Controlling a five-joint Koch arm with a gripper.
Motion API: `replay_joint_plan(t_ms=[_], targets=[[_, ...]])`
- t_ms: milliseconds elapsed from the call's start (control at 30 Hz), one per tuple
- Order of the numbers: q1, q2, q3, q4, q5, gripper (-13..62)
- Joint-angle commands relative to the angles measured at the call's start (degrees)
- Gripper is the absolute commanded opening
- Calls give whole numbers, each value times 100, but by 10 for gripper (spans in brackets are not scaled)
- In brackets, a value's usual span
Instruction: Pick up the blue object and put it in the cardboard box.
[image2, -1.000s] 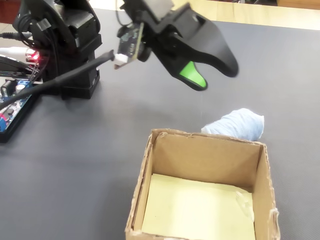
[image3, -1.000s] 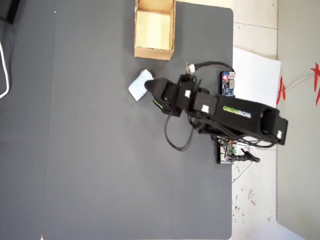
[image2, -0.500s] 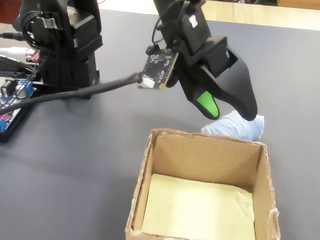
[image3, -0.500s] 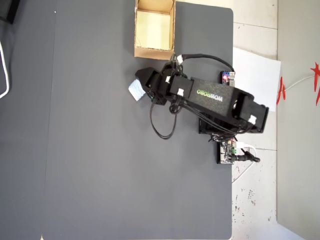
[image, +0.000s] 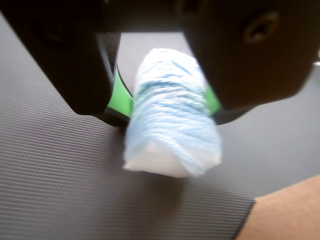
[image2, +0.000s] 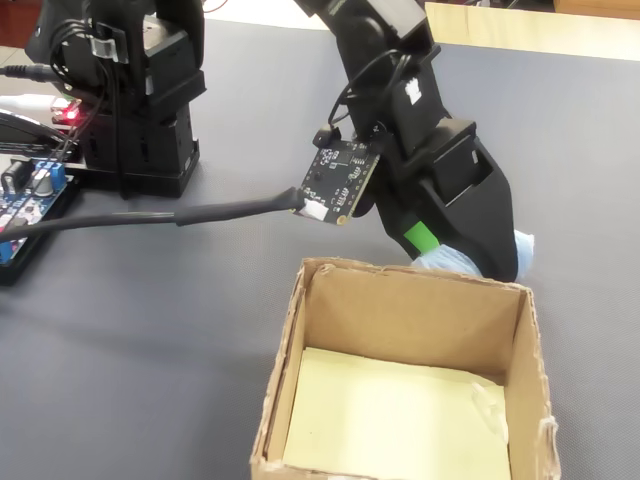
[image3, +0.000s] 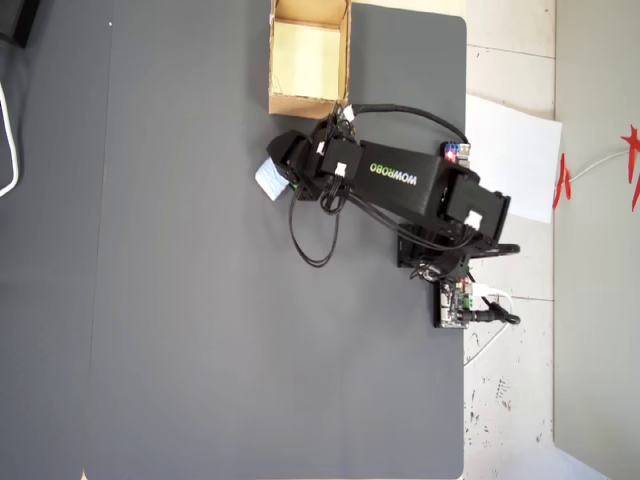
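The blue object (image: 172, 120) is a pale blue, yarn-like roll with a white end. It sits between the green pads of my gripper (image: 167, 102), which is closing on it just over the dark ribbed mat. In the fixed view the gripper (image2: 470, 252) hangs right behind the far wall of the cardboard box (image2: 410, 277), and only bits of the blue object (image2: 452, 262) show. From overhead, the blue object (image3: 267, 180) pokes out of the gripper (image3: 277, 172), a little below the open box (image3: 305, 103), whose inside is pale yellow.
The arm's base (image3: 440, 250) and a circuit board (image3: 455, 300) stand at the mat's right edge in the overhead view. A white paper sheet (image3: 515, 150) lies beyond that edge. A black cable (image2: 180, 215) trails across the mat. Bare wood (image: 292, 210) borders the mat.
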Motion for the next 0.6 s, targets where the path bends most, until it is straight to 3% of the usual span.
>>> replay_joint_plan(t_ms=[0,67,567], targets=[[44,0,-132,-62,9,150],[44,18,-88,-211,18,122],[-114,1749,958,-2584,633,123]])
